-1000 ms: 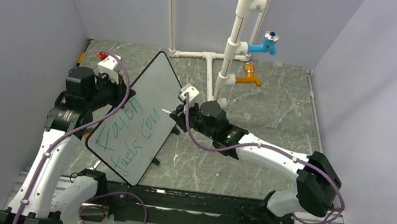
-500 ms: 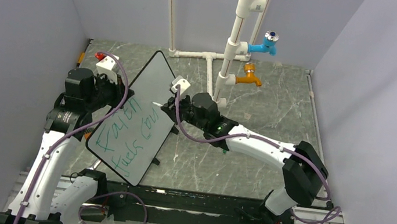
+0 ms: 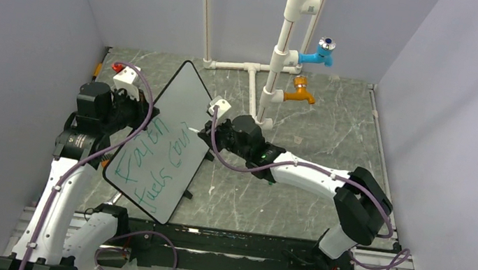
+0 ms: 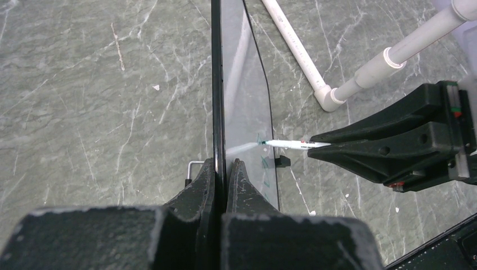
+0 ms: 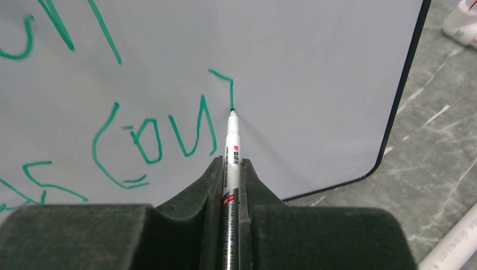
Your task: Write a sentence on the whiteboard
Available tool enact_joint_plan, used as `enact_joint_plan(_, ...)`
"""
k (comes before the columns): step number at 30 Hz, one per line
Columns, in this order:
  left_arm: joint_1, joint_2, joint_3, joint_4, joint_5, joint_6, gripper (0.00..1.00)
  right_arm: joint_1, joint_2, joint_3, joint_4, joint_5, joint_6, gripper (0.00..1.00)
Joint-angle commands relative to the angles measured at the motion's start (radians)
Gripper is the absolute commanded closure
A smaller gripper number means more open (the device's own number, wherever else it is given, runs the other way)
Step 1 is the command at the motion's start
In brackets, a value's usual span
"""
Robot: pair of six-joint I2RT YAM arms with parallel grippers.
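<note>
The whiteboard (image 3: 180, 109) looks light, stiff and slick, so I hold its thin rim in the tightly closed left gripper (image 4: 224, 167), with the right gripper (image 5: 232, 164) clamped on the marker (image 5: 233, 138).

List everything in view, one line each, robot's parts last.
whiteboard: one, white with black rim, held tilted at table's left
sentence: two lines, green, on the whiteboard, roughly "Faith fuels cour"
marker: one, white body with green tip, tip touching the whiteboard
pipes: one frame, white, back of table
taps: two, blue above orange, on the upright pipe
table: one, grey-green marbled, beneath everything
left gripper: one, black, shut on the whiteboard's edge
right gripper: one, black, shut on the marker
</note>
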State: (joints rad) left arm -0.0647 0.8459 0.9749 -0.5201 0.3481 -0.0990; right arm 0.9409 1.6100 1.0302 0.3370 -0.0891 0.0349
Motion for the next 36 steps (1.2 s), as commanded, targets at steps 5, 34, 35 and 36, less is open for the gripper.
enact_joint_plan(5,0.003,0.033,-0.087,-0.115,-0.044,0.115,1.00,-0.002,-0.014,-0.063,0.066,-0.023,0.041,1.00)
enact_joint_plan(34,0.008,0.025,-0.091,-0.113,-0.051,0.112,1.00,-0.002,0.080,0.142,-0.027,0.033,-0.006,1.00)
enact_joint_plan(35,0.008,0.025,-0.090,-0.112,-0.051,0.112,1.00,-0.002,0.081,0.143,-0.028,0.036,-0.006,1.00)
enact_joint_plan(36,0.008,0.024,-0.090,-0.112,-0.051,0.113,1.00,-0.004,0.082,0.144,-0.028,0.035,-0.007,1.00)
